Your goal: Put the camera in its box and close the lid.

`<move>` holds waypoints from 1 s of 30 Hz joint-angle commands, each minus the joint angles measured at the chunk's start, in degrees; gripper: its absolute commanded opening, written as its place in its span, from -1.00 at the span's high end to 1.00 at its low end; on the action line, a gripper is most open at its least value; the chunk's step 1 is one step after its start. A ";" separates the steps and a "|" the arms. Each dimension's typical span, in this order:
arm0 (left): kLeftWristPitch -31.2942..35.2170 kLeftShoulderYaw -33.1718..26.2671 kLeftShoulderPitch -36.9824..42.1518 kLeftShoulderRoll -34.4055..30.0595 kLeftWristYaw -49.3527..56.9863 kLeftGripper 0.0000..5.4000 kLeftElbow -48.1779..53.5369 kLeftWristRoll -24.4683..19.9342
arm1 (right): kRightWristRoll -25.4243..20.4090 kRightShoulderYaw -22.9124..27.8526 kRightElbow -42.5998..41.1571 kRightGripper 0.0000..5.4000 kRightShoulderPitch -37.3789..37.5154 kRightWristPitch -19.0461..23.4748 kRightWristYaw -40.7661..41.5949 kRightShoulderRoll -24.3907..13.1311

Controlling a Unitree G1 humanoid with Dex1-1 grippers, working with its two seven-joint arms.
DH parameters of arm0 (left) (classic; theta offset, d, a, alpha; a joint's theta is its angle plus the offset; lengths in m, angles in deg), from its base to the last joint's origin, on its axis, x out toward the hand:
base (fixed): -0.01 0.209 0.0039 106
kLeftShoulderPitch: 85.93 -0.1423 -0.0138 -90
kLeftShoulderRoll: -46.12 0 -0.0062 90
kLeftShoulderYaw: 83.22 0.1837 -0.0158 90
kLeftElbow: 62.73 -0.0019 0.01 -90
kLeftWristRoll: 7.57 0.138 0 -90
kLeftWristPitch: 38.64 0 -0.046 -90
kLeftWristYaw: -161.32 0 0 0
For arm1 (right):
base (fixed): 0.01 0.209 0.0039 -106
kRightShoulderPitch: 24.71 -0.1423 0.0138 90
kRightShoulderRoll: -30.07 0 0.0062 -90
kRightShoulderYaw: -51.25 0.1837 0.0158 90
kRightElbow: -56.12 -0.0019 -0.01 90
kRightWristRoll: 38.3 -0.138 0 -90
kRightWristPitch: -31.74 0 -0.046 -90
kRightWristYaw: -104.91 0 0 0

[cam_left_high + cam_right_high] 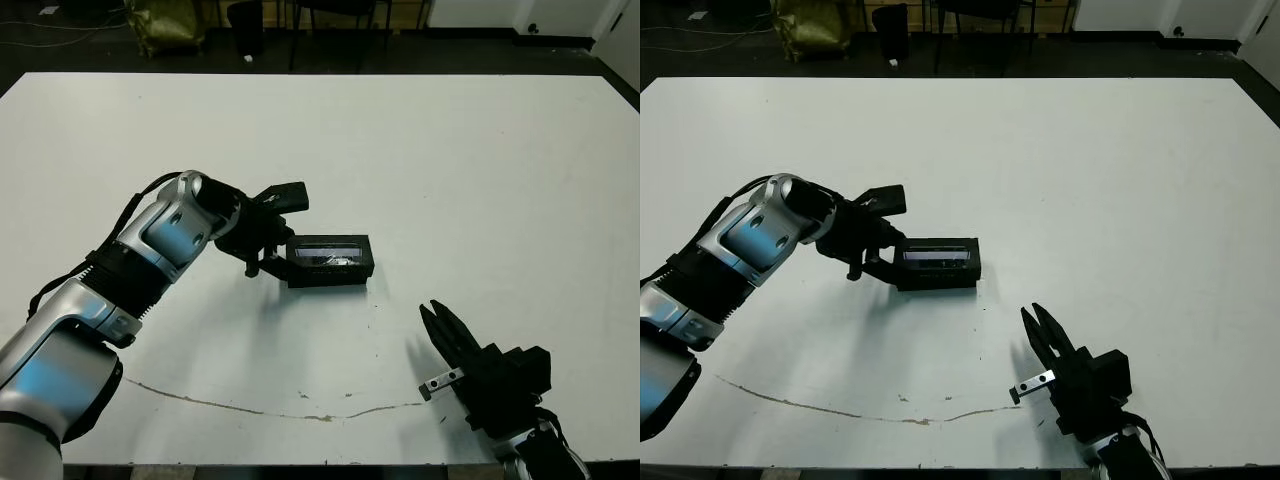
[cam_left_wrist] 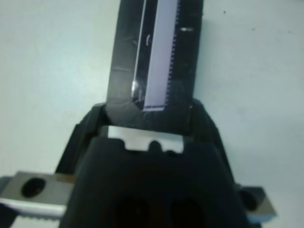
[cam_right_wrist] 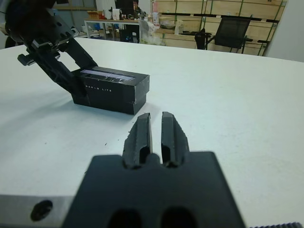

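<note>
**Lid on the box, left pincer at its end, right pincer idle nearby**

Nearest the robot, the right pincer (image 1: 437,322) hovers over the front of the smooth white counter (image 1: 480,170), its two tapered black fingers pressed almost together and pinching nothing; the right wrist view shows only a thin slit between their ribbed inner faces; a thin brown scratch (image 1: 250,408) crosses the counter's front edge, seen only from the head camera.

Further out, near the counter's middle, lies the matt black rectangular lid with a glossy grey-lavender strip (image 1: 330,258); it sits flat on the box's base, well apart from the right pincer; the right wrist view alone shows small pale lettering on the long front side and the blunt square corners of the cardboard-like shell; the box's black lower part shows beneath the lid, but the camera cannot be seen in any view.

At the lid's left end is the left pincer (image 1: 283,232), on a silver and black arm; its two black fingers straddle the lid's end, one on each long side, so the fingers are spread; the left wrist view, blurred and close, shows the lid's end lying right at the pincer's mouth, with a notched metal plate below it; whether it actually presses the lid I cannot tell.

Beyond the counter stand dark chairs (image 3: 231,32) and shelving.
</note>
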 commanded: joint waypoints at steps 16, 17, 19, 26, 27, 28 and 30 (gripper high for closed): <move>2.43 1.94 -1.14 -1.59 1.91 0.17 -2.56 4.93 | 0.23 -0.21 1.39 1.00 3.14 -0.83 0.08 -0.66; 3.13 2.05 -1.06 -1.35 1.71 0.17 -2.25 4.76 | -0.04 -0.19 1.55 1.00 3.09 -0.86 0.23 -0.66; 3.97 2.31 -1.00 -1.02 1.41 0.17 -1.60 4.54 | -0.53 -0.19 1.51 1.00 3.13 -0.50 0.38 -0.64; 6.59 3.96 -1.81 0.26 1.12 0.18 3.25 4.69 | 0.38 -0.56 0.08 1.00 3.68 0.68 -0.58 -0.56; 6.90 4.35 -1.96 0.40 1.10 0.18 4.06 4.98 | 0.44 -0.54 0.00 1.00 3.71 0.78 -0.64 -0.62; 7.52 4.72 -2.16 0.54 1.15 0.18 4.98 5.20 | 0.53 -0.52 0.06 1.00 3.73 0.64 -0.71 -0.61; 9.32 5.18 -2.49 0.84 1.27 0.18 6.36 5.40 | 0.66 -0.49 0.33 1.00 3.75 0.14 -0.72 -0.55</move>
